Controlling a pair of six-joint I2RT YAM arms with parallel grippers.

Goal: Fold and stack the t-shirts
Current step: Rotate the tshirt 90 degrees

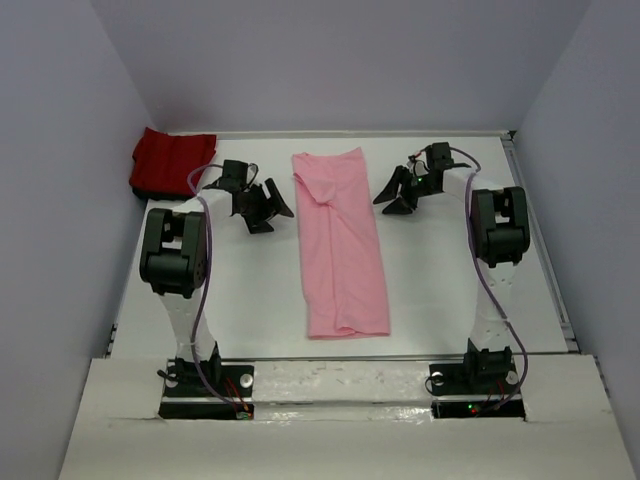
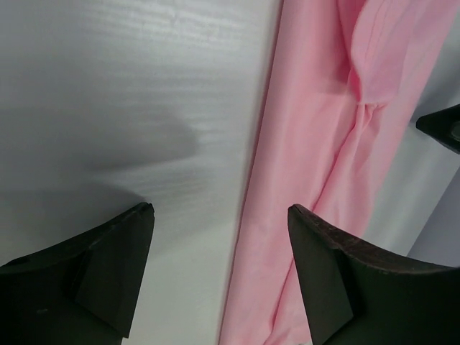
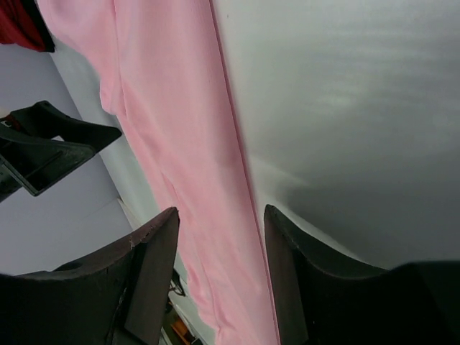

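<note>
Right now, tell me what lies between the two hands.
The pink shirt, folded into a long strip, lies between the left hand and the right hand; the top view shows it.

Both arms are raised from their bases and bent forward toward 12 o'clock. The left tool is held spread wide, pointed toward 3 o'clock. The right tool is likewise held spread, pointed toward 9 o'clock.

Pink t-shirt: soft matt cloth, faintly creased. Red t-shirt: matt cloth too. Table: smooth hard surface, slight sheen.
</note>
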